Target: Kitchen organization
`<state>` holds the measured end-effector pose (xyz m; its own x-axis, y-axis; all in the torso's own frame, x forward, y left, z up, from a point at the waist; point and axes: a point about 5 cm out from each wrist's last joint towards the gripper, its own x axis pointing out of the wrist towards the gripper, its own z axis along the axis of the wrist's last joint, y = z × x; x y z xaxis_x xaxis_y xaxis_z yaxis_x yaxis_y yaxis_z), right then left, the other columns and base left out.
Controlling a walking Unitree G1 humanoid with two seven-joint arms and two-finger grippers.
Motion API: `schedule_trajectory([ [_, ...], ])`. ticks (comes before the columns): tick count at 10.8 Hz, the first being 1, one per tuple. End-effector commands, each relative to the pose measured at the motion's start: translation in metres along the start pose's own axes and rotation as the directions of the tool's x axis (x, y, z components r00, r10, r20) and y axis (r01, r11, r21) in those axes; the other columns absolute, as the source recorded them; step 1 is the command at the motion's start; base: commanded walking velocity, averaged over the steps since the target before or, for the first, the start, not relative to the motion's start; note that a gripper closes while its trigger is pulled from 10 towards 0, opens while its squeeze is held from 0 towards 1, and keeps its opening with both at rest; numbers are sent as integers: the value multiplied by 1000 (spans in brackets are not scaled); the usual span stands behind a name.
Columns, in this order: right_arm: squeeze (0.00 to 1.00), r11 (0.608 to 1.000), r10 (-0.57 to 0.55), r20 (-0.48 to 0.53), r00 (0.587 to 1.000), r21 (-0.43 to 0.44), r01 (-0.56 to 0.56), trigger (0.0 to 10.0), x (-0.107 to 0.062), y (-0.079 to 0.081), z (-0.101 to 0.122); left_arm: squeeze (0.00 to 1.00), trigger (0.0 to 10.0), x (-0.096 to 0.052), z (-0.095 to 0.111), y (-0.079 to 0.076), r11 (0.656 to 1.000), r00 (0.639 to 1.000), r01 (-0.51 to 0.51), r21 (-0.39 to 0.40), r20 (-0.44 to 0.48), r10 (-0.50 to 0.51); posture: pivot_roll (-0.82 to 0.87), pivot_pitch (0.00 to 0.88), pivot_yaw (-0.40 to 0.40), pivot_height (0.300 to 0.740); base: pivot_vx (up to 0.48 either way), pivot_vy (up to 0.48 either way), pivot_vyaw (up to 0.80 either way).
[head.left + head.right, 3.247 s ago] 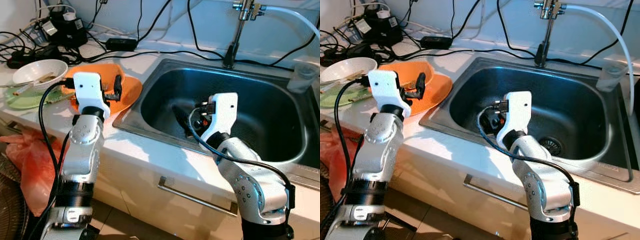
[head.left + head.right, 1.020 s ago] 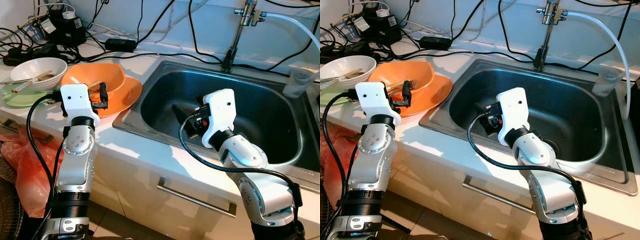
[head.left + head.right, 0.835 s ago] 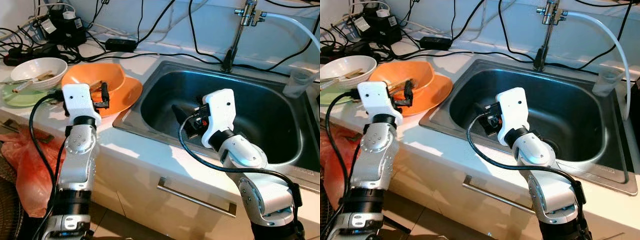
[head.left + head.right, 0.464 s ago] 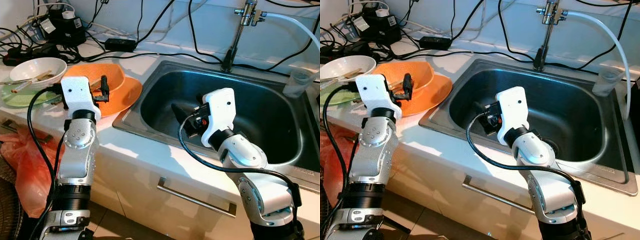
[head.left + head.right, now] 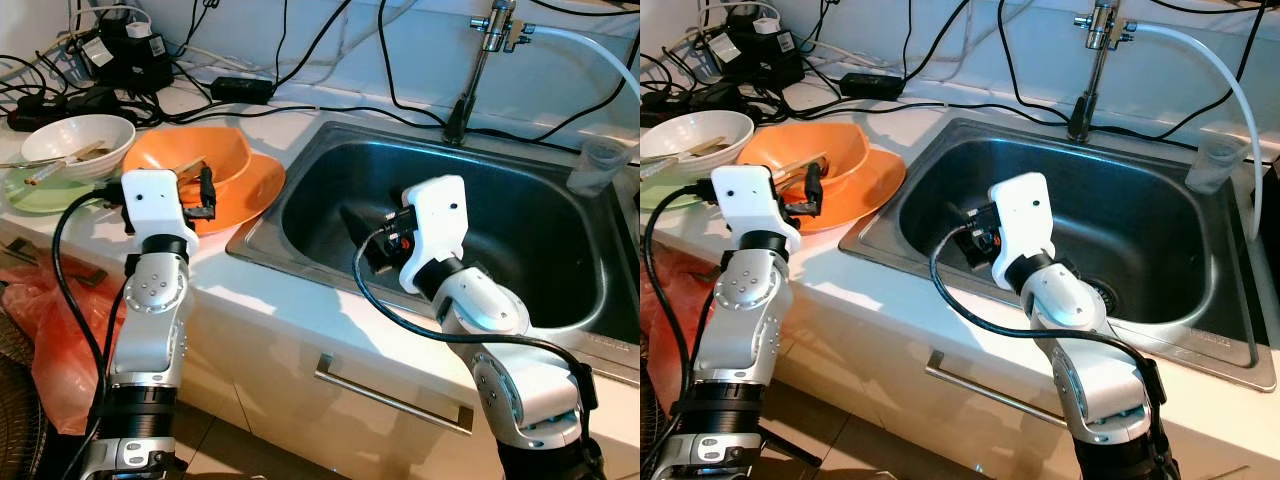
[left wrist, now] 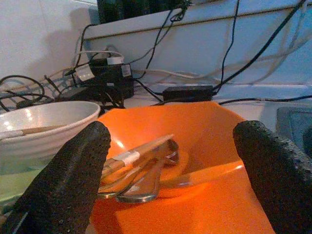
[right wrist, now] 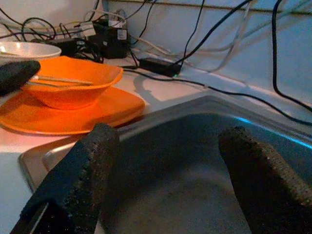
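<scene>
An orange bowl [image 5: 215, 160] sits on an orange plate [image 5: 255, 190] on the counter left of the sink [image 5: 540, 210]. Inside the bowl lie chopsticks [image 6: 141, 148] and a metal spoon [image 6: 146, 183]. My left gripper [image 5: 205, 190] hovers open over the plate's near edge and points at the bowl; in the left wrist view the left gripper [image 6: 173, 131] frames the bowl with nothing between its fingers. My right gripper [image 5: 365, 240] hangs open above the sink's left half and holds nothing; the right wrist view has the right gripper [image 7: 169, 134] facing the sink's left wall.
A white bowl [image 5: 75, 140] with chopsticks rests on a green plate [image 5: 40, 195] at the far left. Black cables and adapters [image 5: 130, 50] crowd the back of the counter. A faucet [image 5: 480, 60] stands behind the sink, with a plastic cup [image 5: 600, 160] at its right.
In the last half second my left gripper has dropped slightly and drawn back from the bowl's rim. The right gripper has edged a little to the left above the sink.
</scene>
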<state>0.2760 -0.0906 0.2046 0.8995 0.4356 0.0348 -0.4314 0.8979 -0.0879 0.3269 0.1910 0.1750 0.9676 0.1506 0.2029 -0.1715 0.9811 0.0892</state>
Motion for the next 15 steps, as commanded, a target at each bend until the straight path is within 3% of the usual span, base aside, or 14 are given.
schedule_trajectory([
  [1, 0, 1000, -4, 14, 1000, -19, 5, 10000, 2, -1, 3, 0, 10000, -1, -6, -3, 1000, 999, 18, 4, -31, -18, -40, 0, 13, 740, 0, 0, 0],
  [2, 0, 1000, -8, 16, 1000, -20, 8, 10000, 1, -1, 3, 0, 10000, 3, -5, -5, 1000, 999, 28, -11, -27, -28, -42, 0, 18, 740, 0, 0, 0],
  [3, 0, 1000, -10, 17, 1000, -20, 10, 10000, 2, -1, 3, 604, 10000, 5, -3, -8, 998, 998, 49, -36, -24, -49, -43, 0, 18, 740, 0, 0, 0],
  [5, 0, 1000, -14, 20, 1000, -21, 14, 10000, 2, -1, 4, 612, 10000, 8, -5, -8, 998, 998, 38, -54, -43, -40, -44, 0, 20, 740, 0, 0, 0],
  [6, 0, 1000, -16, 20, 1000, -22, 17, 10000, 1, -1, 4, 569, 10000, 8, -5, -8, 998, 998, 38, -58, -38, -41, -45, 0, 19, 740, 0, 0, 0],
  [7, 0, 1000, -18, 19, 1000, -23, 18, 10000, 1, -2, 3, 1000, 10000, 9, -2, -7, 998, 999, 38, -58, -27, -39, -44, 0, 18, 740, 0, 0, 0],
  [11, 0, 1000, -17, 16, 1000, -24, 17, 10000, 1, -1, 3, 1000, 10000, 11, 0, -9, 997, 999, 43, -64, -25, -44, -44, 0, 17, 740, 0, 0, 0],
  [12, 0, 1000, -16, 16, 1000, -24, 16, 10000, 1, -1, 3, 0, 10000, 11, -2, -9, 994, 997, 51, -98, -50, -56, -44, 0, 17, 740, 0, 0, 0],
  [13, 0, 1000, -16, 15, 1000, -24, 16, 10000, 1, -1, 3, 0, 8235, 11, -2, -7, 993, 997, 39, -111, -58, -46, -44, 0, 14, 740, 0, 0, 0],
  [14, 0, 1000, -14, 15, 1000, -24, 15, 10000, 1, -1, 3, 0, 7137, 12, -2, -6, 993, 996, 23, -116, -81, -33, -43, 0, 14, 740, 0, 0, 0],
  [15, 0, 1000, -13, 16, 1000, -24, 13, 10000, 2, -1, 3, 0, 9686, 12, -1, -6, 993, 995, 19, -115, -98, -31, -42, 0, 14, 740, 0, 0, 0],
])
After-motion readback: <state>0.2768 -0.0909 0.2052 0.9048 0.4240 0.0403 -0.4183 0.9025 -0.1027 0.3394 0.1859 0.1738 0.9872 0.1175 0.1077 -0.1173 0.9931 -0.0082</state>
